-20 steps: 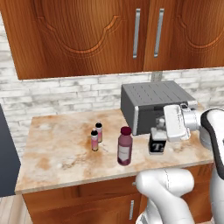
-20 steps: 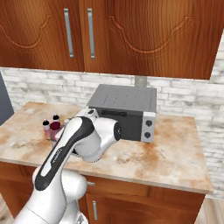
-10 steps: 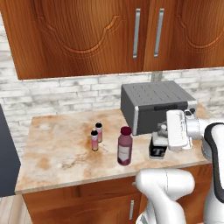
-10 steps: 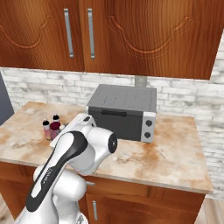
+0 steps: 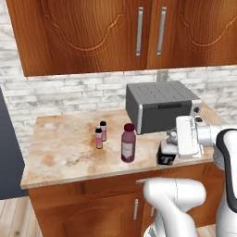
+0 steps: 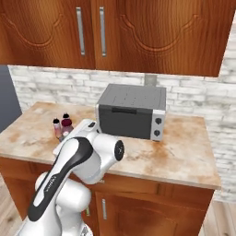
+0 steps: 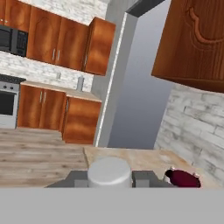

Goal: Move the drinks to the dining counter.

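My gripper (image 5: 170,140) is shut on the neck of the black bottle marked "T" (image 5: 166,156), holding it over the front edge of the kitchen counter (image 5: 65,152). In the hand view its grey cap (image 7: 109,168) sits between my fingertips (image 7: 144,178). The tall maroon bottle (image 5: 128,143) stands upright just left of it, also seen as the maroon bottle (image 6: 67,124) and its cap (image 7: 183,178). Two tiny pink bottles (image 5: 98,138) (image 5: 103,130) stand further left. The dining counter is out of view.
A grey toaster oven (image 5: 159,105) stands on the counter right behind my hand, against the brick wall. Wooden cabinets (image 5: 139,32) hang above. The hand view looks past the counter to wood floor (image 7: 39,153) and far cabinets.
My hand with the black bottle has come down and toward the counter's front edge over the last second. The other three bottles stand where they were.
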